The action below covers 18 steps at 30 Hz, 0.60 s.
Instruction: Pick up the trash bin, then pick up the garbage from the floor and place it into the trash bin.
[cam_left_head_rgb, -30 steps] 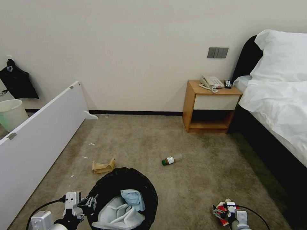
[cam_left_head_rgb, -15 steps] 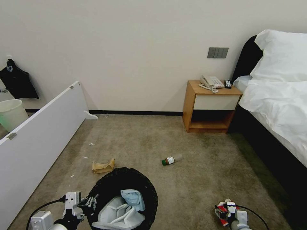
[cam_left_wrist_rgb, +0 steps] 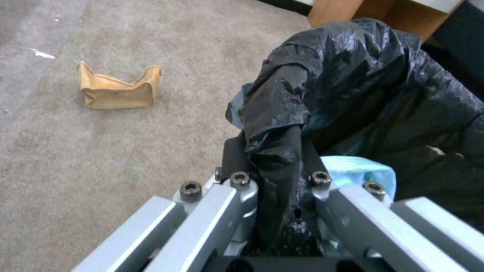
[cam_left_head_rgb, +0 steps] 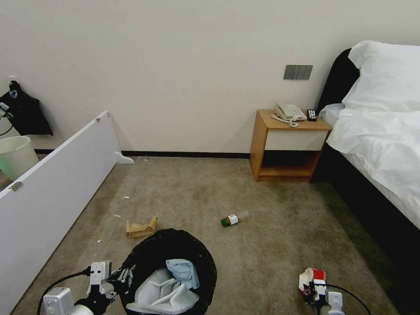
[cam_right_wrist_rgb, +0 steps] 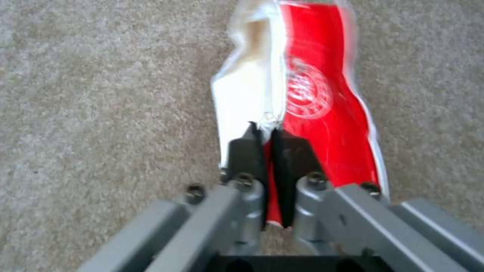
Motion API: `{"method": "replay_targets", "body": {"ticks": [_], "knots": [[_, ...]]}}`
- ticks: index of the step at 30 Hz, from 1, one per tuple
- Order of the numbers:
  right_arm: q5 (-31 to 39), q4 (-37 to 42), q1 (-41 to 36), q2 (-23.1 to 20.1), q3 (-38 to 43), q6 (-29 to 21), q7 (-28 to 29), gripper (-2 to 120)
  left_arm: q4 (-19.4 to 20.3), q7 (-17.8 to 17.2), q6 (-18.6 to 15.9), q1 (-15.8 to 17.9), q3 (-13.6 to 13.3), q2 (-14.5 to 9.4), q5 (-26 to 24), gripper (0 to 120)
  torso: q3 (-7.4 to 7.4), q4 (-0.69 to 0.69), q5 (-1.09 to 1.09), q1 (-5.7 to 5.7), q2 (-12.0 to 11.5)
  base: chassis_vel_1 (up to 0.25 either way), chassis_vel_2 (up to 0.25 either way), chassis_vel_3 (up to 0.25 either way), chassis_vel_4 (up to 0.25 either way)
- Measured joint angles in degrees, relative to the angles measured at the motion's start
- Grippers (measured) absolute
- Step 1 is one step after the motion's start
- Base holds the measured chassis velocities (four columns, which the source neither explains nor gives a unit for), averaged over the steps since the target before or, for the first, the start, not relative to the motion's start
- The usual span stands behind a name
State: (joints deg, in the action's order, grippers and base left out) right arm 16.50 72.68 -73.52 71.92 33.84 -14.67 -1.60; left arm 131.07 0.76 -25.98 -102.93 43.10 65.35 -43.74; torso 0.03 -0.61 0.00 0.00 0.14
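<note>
One paper bag, one bottle and one red packet. Two bins: one black-lined, one white. One bed, one nightstand.

Even soft light; blurred right-wrist close-up

The trash bin wears a crinkled, glossy black plastic liner. The red packet looks like shiny, creased foil. The torn paper bag is matt brown paper. Both hands show brushed grey metal links. The floor is rough beige carpet.
</note>
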Motion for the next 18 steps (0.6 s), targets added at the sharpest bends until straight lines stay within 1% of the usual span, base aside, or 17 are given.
{"method": "replay_targets", "body": {"ticks": [9,14,16,17,18], "knots": [[-0.1,1.1,-1.2,0.0,1.0,-0.1,0.0,0,-0.1,0.1,0.0,0.1,0.0,-0.2,-0.2,5,0.00,0.00,0.00,0.00,0.0,0.000,0.000,0.000,0.000],[-0.1,3.4,-2.5,-0.2,2.6,0.3,-0.3,0,0.0,0.1,0.0,0.1,0.0,-0.6,-0.5,5,0.00,0.00,0.00,0.00,0.0,0.000,0.000,0.000,0.000],[1.7,6.1,-3.6,-0.7,4.0,2.8,-2.1,0,0.0,0.1,0.0,0.2,0.3,-1.1,-1.0,5,0.00,0.00,0.00,0.00,0.0,0.000,0.000,0.000,0.000],[1.7,6.1,-3.6,-0.7,4.0,2.8,-2.1,0,0.0,0.1,0.0,0.2,0.3,-1.1,-1.0,5,0.00,0.00,0.00,0.00,0.0,0.000,0.000,0.000,0.000],[3.6,7.9,-4.3,-1.2,4.8,4.8,-3.8,0,0.1,0.1,-0.1,0.3,0.4,-1.3,-1.3,5,0.00,0.00,0.01,0.00,0.0,0.000,0.000,0.000,0.000]]}}
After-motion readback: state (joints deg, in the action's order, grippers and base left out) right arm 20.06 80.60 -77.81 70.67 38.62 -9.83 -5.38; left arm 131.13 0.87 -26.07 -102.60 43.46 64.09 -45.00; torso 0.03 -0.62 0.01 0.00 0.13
